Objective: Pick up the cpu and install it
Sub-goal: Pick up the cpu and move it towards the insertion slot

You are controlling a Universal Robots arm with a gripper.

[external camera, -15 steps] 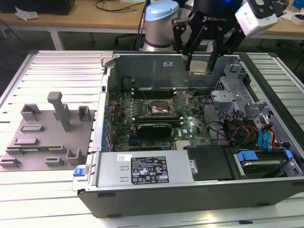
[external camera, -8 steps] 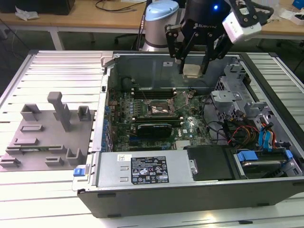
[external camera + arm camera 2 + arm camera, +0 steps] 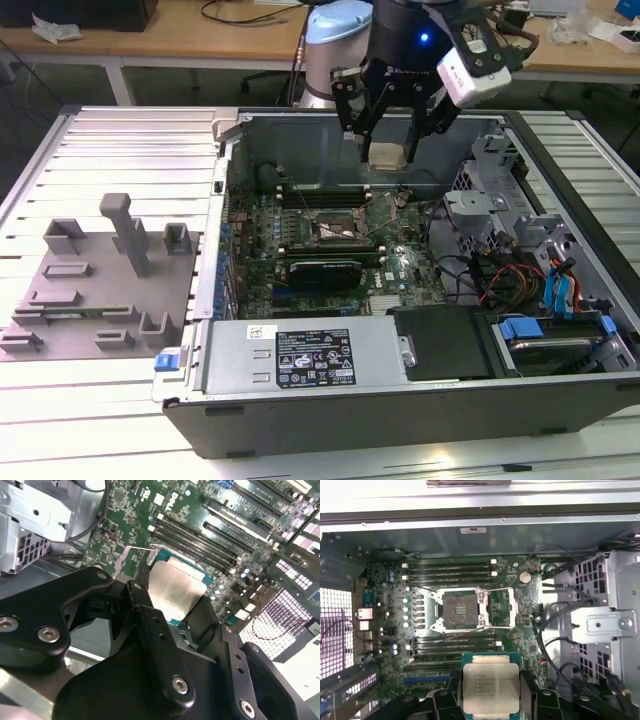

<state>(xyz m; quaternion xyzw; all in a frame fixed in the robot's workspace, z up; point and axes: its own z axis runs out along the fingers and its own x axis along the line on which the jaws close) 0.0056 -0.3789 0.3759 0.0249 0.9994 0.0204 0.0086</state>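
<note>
**Cpu gripped in the air, short of the open socket**

Jaws of the gripper (image 3: 386,150) closed on the cpu (image 3: 490,687), pinching opposite edges, probably to keep the contact side free. Held flat, with the brushed silver-grey lid toward the first wrist camera and a thin green rim around it, likely kept level for a square seating. Hanging above the socket (image 3: 461,611) and off to one side of it, not yet seated. At the socket, a dark square bed of contacts inside a bright metal frame, seemingly with its load plate swung open alongside. Around the socket, a green motherboard (image 3: 522,630) and long black memory slots (image 3: 450,572) on two flanks. Farther out from the socket, the grey sheet-metal computer case (image 3: 190,400).
</note>
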